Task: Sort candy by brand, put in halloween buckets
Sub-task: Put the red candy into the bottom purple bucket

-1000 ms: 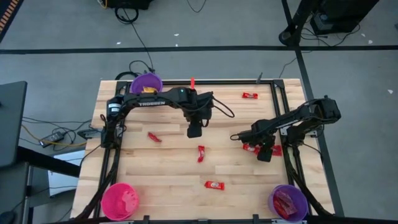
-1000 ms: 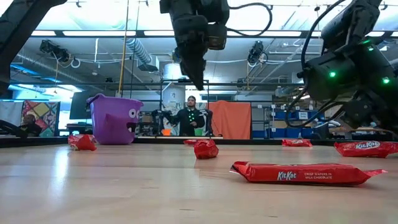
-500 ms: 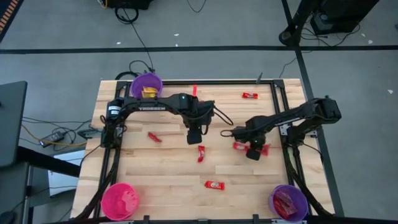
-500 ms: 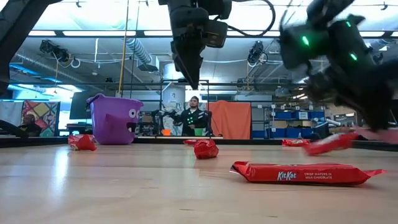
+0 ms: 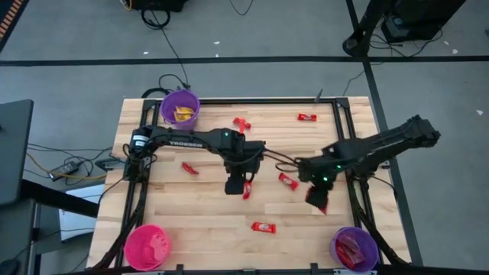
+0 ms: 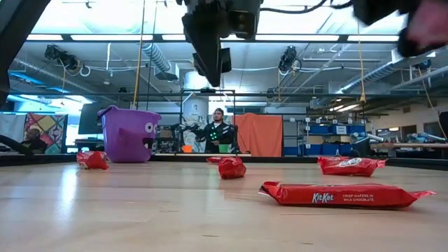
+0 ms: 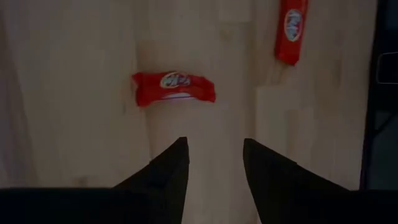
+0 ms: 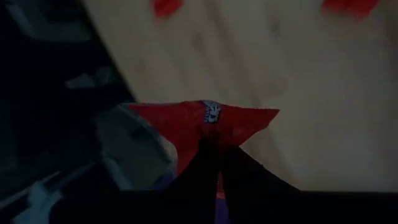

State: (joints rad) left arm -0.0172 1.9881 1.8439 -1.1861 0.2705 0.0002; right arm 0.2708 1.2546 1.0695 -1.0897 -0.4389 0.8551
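Red candy bars lie scattered on the wooden table (image 5: pixel 199 206). My left gripper (image 5: pixel 235 186) hangs part open high above one red bar (image 7: pixel 174 87), its fingers (image 7: pixel 168 171) short of it and touching nothing. My right gripper (image 5: pixel 316 200) is shut on another red bar (image 8: pixel 186 118), up off the table at the right. A purple bucket (image 5: pixel 180 107) with yellow candy stands at the far left. A pink bucket (image 5: pixel 147 246) is at the near left, and a purple bucket (image 5: pixel 354 248) with red candy at the near right. My right gripper pinches the red bar near its middle (image 8: pixel 211 124) between its two fingers, which lie across it. The fingers come from above, slanting down. The bar is lifted clear of the table and spreads out to both sides of the fingertips.
Loose red bars lie at the far middle (image 5: pixel 241 124), far right (image 5: pixel 306 118), left of centre (image 5: pixel 189 168), between the two grippers (image 5: pixel 288 181) and near the front (image 5: pixel 263 227). A metal frame (image 5: pixel 341 122) runs along the table's right side.
My right gripper has shut on a red bar, lifted it clear and carried it toward the near edge; a neighbouring bar has slid a little to the left. My left gripper has moved toward the near edge, ending over a red bar, still part open.
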